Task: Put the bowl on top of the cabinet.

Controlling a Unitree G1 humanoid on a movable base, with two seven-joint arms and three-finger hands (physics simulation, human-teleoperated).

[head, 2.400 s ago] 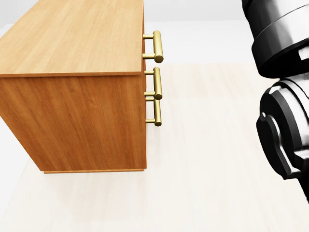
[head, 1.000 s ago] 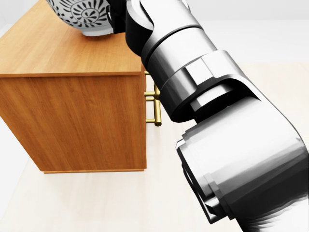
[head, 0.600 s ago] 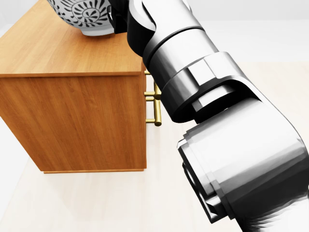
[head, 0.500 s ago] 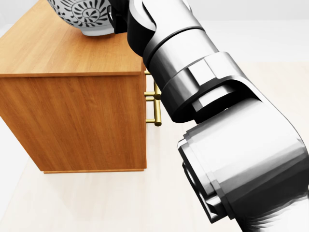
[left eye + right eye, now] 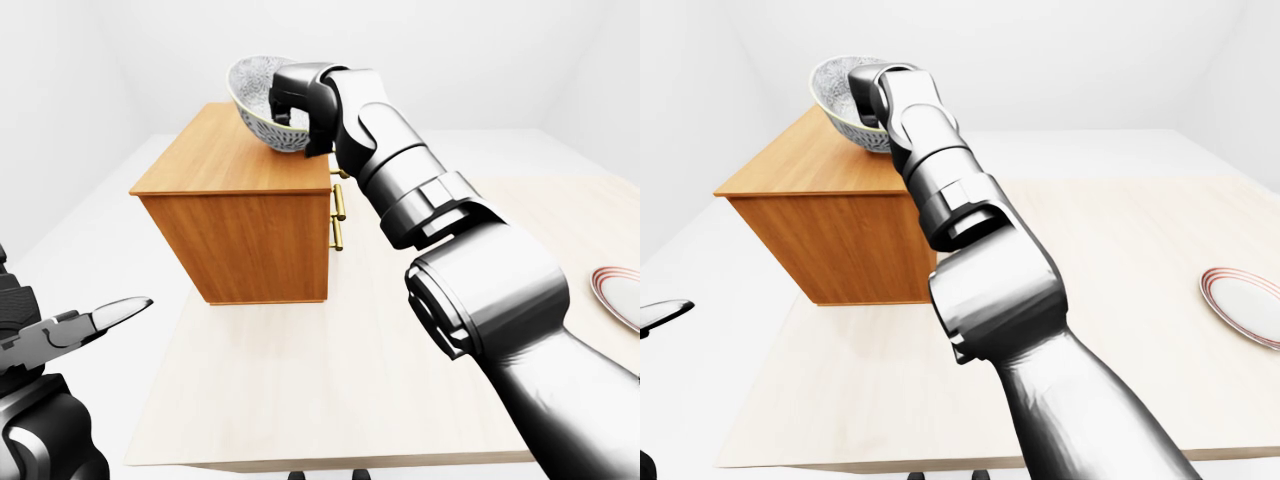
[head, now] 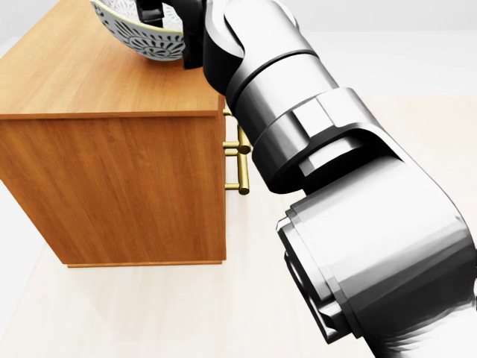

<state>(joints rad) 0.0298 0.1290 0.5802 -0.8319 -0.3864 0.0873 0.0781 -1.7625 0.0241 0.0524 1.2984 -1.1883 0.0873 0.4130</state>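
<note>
A white bowl (image 5: pixel 256 100) with a dark floral pattern hangs tilted just over the top of the wooden cabinet (image 5: pixel 236 240), near its right end. My right hand (image 5: pixel 284 108) is shut on the bowl's rim, one finger inside it, and the arm reaches in from the lower right. In the head view the bowl (image 6: pixel 140 33) shows at the top edge above the cabinet top (image 6: pixel 89 74). Whether the bowl touches the wood I cannot tell. My left hand (image 5: pixel 95 322) is low at the left edge, fingers spread and holding nothing.
Brass drawer handles (image 5: pixel 339 208) stick out of the cabinet's right face. The cabinet stands on a pale table (image 5: pixel 330 380). A white plate with a red rim (image 5: pixel 1246 306) lies near the table's right edge. My right arm hides much of the table's middle.
The bowl has tipped, so its rim and inside now show in the head view, and it has shifted slightly right. At the earliest frame no bowl or arm was over the cabinet.
</note>
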